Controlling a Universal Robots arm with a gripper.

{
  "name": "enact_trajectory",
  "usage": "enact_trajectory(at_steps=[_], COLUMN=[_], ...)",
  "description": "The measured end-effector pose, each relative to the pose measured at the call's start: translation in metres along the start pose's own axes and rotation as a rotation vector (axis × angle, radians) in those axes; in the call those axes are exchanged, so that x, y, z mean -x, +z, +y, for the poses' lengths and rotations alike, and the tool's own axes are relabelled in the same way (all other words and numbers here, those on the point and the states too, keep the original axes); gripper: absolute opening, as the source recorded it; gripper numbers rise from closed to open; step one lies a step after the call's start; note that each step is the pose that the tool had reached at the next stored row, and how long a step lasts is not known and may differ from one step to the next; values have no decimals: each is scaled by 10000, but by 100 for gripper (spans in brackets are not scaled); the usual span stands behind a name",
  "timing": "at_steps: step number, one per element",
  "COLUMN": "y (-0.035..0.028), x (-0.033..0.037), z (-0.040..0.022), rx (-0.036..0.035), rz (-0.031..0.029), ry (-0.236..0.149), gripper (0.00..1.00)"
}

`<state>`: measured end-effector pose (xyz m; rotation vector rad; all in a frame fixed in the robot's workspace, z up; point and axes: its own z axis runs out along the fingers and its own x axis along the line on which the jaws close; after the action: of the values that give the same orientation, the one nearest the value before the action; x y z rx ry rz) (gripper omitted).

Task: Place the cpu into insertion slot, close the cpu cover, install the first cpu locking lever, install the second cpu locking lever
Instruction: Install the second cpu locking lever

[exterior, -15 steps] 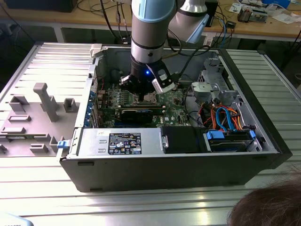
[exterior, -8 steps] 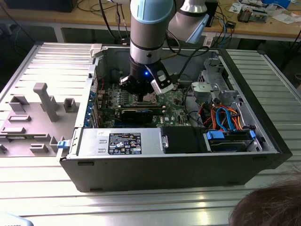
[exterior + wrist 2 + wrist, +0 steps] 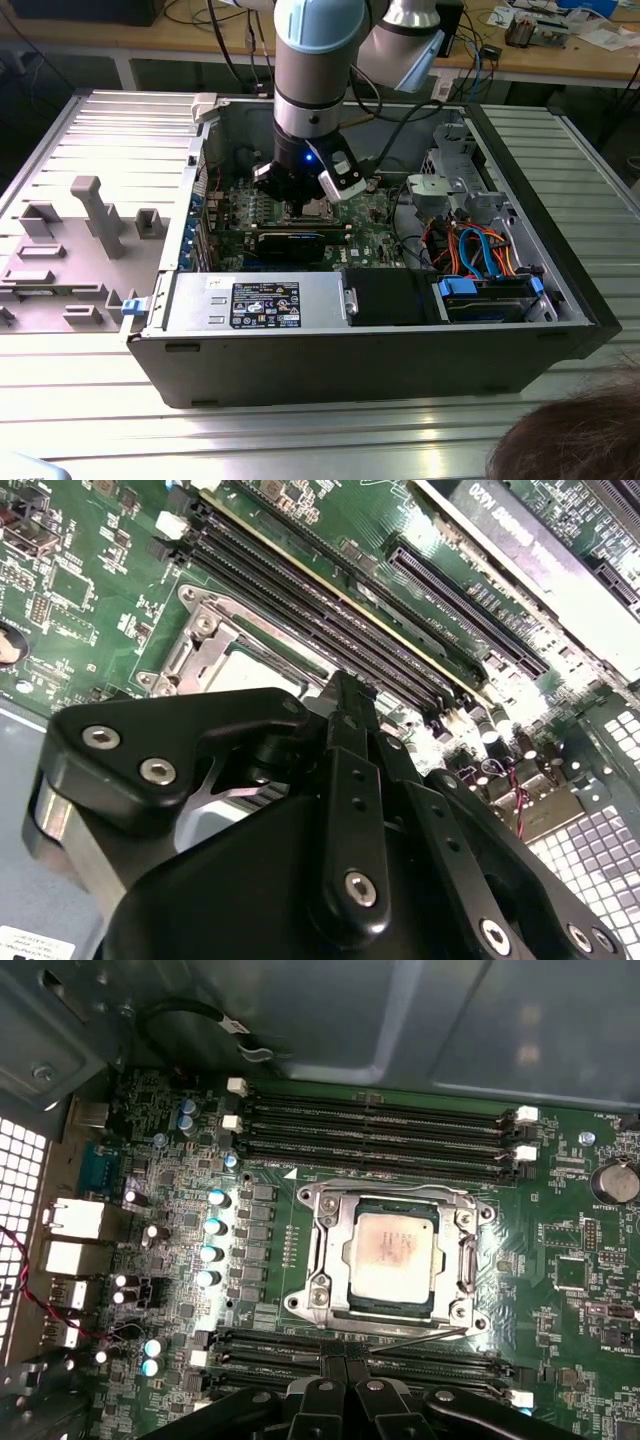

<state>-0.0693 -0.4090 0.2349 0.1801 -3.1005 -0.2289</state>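
Here, in the exterior view, the arm (image 3: 318,60) is seen reaching down into an open computer case (image 3: 370,330) that lies on a ribbed metal table (image 3: 120,130); the gripper (image 3: 305,196) is held low over the green motherboard (image 3: 375,215), directly above the socket area; a long black expansion card (image 3: 290,242) lies just beside it, nearer the camera. In the first wrist view the cpu (image 3: 391,1256) is seen lying flat in the insertion slot (image 3: 330,1260), its dull silver top exposed; the cpu cover (image 3: 392,1196) is laid down around it as a thin silver frame, with the chip showing through its square opening. A thin lever (image 3: 425,1336) is seen running along the socket edge nearest the gripper; whether it is latched cannot be told. Rows of black memory slots (image 3: 380,1130) are set on both sides of the socket. The fingers (image 3: 345,1380) are drawn together, with nothing clamped between them, and are poised just beside the socket edge, near the lever; in the second wrist view the gripper (image 3: 345,695) is seen with its tip hanging just above the socket frame (image 3: 205,645); contact cannot be made out.
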Motion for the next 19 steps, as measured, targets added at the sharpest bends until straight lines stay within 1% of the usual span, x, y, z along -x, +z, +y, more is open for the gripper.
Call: enact_trajectory(at_steps=[8,19], y=[26,46], x=[-28,-44], z=[-1,-2], rx=[0,0], rz=[0,0], ry=[0,0], gripper=[11,11])
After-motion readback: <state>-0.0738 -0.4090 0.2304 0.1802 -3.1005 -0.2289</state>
